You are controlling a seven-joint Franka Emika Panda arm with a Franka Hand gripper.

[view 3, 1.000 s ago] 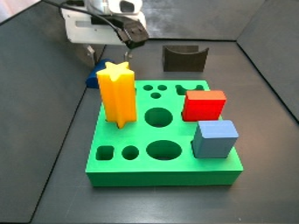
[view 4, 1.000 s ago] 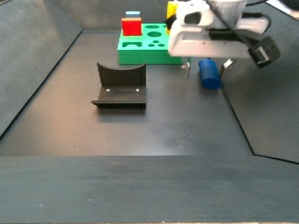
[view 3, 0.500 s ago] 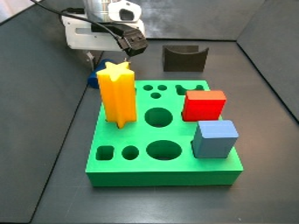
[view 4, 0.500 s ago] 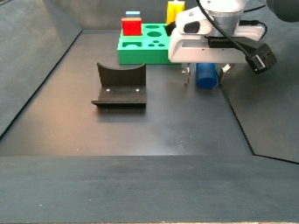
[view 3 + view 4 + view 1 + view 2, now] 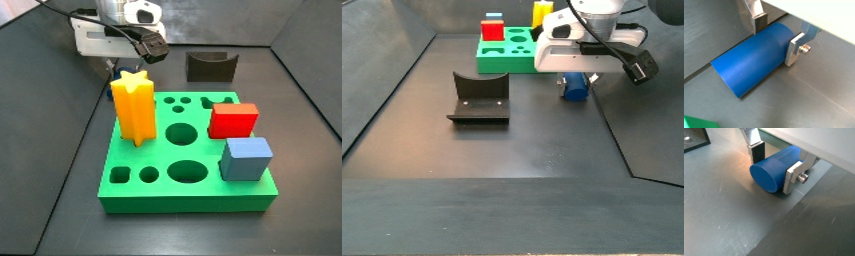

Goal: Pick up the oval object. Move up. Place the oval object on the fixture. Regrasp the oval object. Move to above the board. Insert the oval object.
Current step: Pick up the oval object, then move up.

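— What stands in the green slab?
— A tall yellow star-shaped column (image 5: 132, 104), a red block (image 5: 233, 120) and a grey-blue cube (image 5: 247, 158), all upright.
— And underneath?
— A dark surface (image 5: 502, 150) with dark walls around.

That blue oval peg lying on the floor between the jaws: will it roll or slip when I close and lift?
The oval object lies on its curved side, so a nudge could probably roll it. The gripper straddles it, jaws on either side, which should block rolling. Its surface looks smooth and glossy, so it may slip in a light grip; it looks rigid.
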